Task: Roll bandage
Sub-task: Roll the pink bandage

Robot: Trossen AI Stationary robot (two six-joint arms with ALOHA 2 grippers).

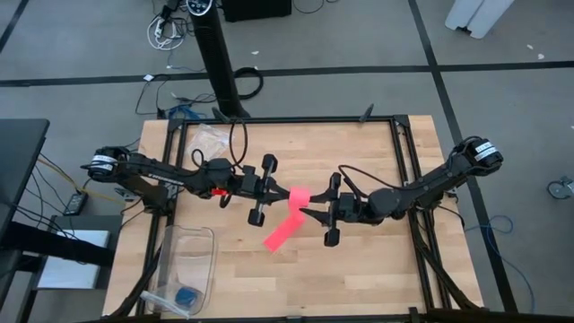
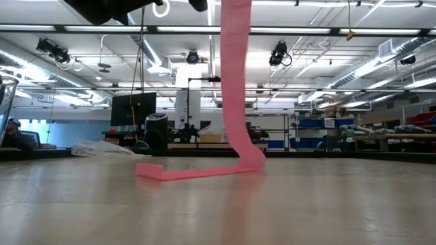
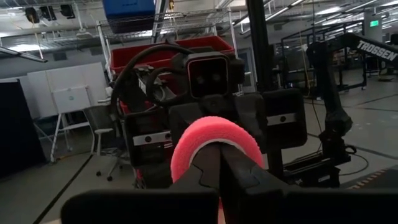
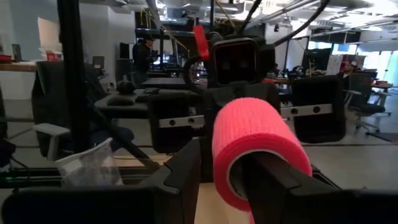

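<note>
The bright pink bandage is partly rolled. Its roll [image 1: 299, 196] is held above the middle of the table between my two grippers. Its loose tail [image 2: 235, 75] hangs down from the roll, and its end [image 2: 158, 171] lies flat on the wooden table [image 1: 377, 269]. My left gripper [image 1: 282, 191] comes from the table's left and is shut at the roll. My right gripper [image 1: 311, 209] comes from the right and is part open at the roll. The two grippers face each other. My left gripper reaches level from the table's left. Its shut fingers [image 3: 205, 177] are in the roll's hollow, and the roll's wall [image 3: 214, 134] arches over their tips. A sliver of pink [image 3: 219, 214] shows between them. The roll is clear of the table. My right gripper comes level from the table's right, along the roll's axis. One finger [image 4: 277, 180] is inside the roll's open end [image 4: 239, 180] and the other [image 4: 183, 168] is outside its wall. The roll is lifted clear and lies level, with the tail hanging slack below.
A clear plastic box [image 1: 199, 235] with a small blue object [image 1: 186, 296] stands at the near left. A clear plastic bag [image 1: 210, 136] lies at the far left. Black frame rails [image 1: 404, 135] run round the table's edges.
</note>
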